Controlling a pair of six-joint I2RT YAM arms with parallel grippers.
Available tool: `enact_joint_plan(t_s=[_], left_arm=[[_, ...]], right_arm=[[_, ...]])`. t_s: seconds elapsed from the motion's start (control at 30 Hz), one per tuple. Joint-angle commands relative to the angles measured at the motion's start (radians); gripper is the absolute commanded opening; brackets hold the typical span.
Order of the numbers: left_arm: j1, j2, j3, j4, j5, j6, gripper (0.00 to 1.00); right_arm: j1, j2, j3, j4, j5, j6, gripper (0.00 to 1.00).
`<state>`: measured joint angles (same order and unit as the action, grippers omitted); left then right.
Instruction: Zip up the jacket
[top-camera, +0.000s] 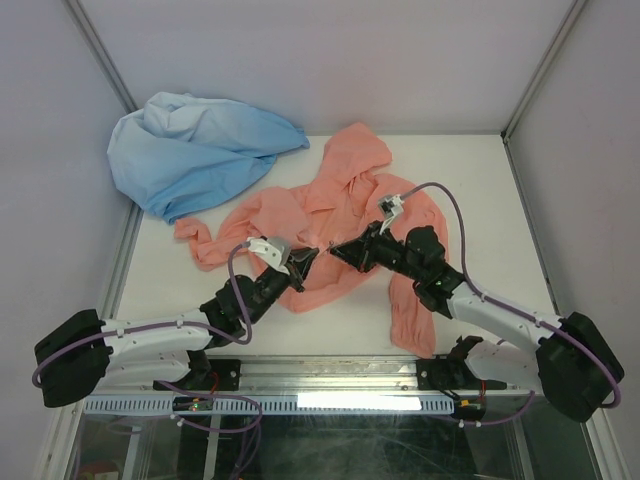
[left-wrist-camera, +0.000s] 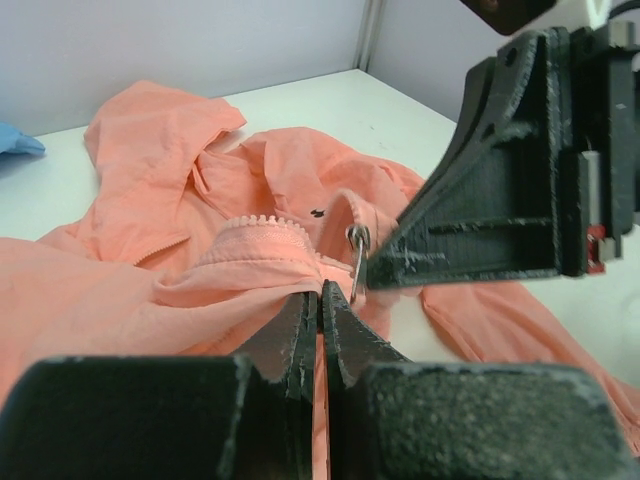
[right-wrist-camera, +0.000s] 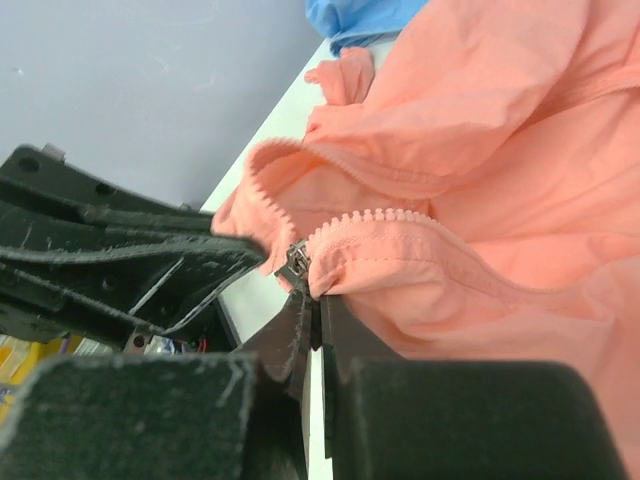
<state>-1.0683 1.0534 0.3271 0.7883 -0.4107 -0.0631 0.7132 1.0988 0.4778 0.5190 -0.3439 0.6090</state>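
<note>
The salmon-pink jacket (top-camera: 340, 200) lies crumpled in the middle of the table, hood towards the back. Its front zip is open above the slider, with the teeth (left-wrist-camera: 262, 222) showing. My left gripper (top-camera: 305, 263) is shut on the jacket's fabric just below the slider, as the left wrist view (left-wrist-camera: 320, 292) shows. My right gripper (top-camera: 336, 249) faces it tip to tip. It is shut on the metal zip pull (left-wrist-camera: 357, 262), right under the slider (right-wrist-camera: 297, 262). The right gripper (right-wrist-camera: 318, 302) holds this part of the jacket (right-wrist-camera: 500, 150) slightly lifted.
A light blue garment (top-camera: 190, 150) is heaped at the back left, touching the jacket's sleeve. The white table (top-camera: 480, 190) is walled on three sides, with metal posts at the back corners. A jacket sleeve (top-camera: 410, 310) lies near the right arm.
</note>
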Motion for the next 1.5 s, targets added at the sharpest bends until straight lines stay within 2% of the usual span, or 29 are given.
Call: enact_joint_plan(t_s=[0.0, 0.17, 0.27, 0.3, 0.33, 0.77, 0.97, 1.47], left_arm=[[-0.013, -0.066, -0.022, 0.016, 0.071, 0.022, 0.00], [-0.013, -0.064, -0.007, -0.034, 0.119, 0.044, 0.00], [-0.012, -0.060, -0.004, -0.040, 0.080, 0.048, 0.00], [-0.011, -0.063, -0.004, -0.039, 0.067, 0.051, 0.00], [-0.010, -0.067, -0.005, -0.036, 0.063, 0.055, 0.00], [-0.009, -0.042, -0.040, 0.122, 0.096, 0.168, 0.00], [-0.009, -0.039, -0.036, 0.125, 0.150, 0.181, 0.00], [-0.010, -0.015, -0.030, 0.122, 0.159, 0.198, 0.00]], right_arm=[[-0.042, 0.010, 0.101, -0.043, 0.001, -0.020, 0.00], [-0.052, 0.038, 0.164, -0.138, 0.001, -0.020, 0.00], [-0.055, 0.038, 0.186, -0.198, -0.014, -0.032, 0.00], [-0.062, 0.035, 0.188, -0.227, -0.288, -0.174, 0.00], [-0.068, 0.028, 0.186, -0.254, -0.319, -0.207, 0.00], [-0.075, -0.040, 0.095, -0.282, -0.380, -0.272, 0.00], [-0.075, -0.043, 0.081, -0.226, -0.362, -0.249, 0.00], [-0.073, -0.051, 0.071, -0.151, -0.318, -0.192, 0.00]])
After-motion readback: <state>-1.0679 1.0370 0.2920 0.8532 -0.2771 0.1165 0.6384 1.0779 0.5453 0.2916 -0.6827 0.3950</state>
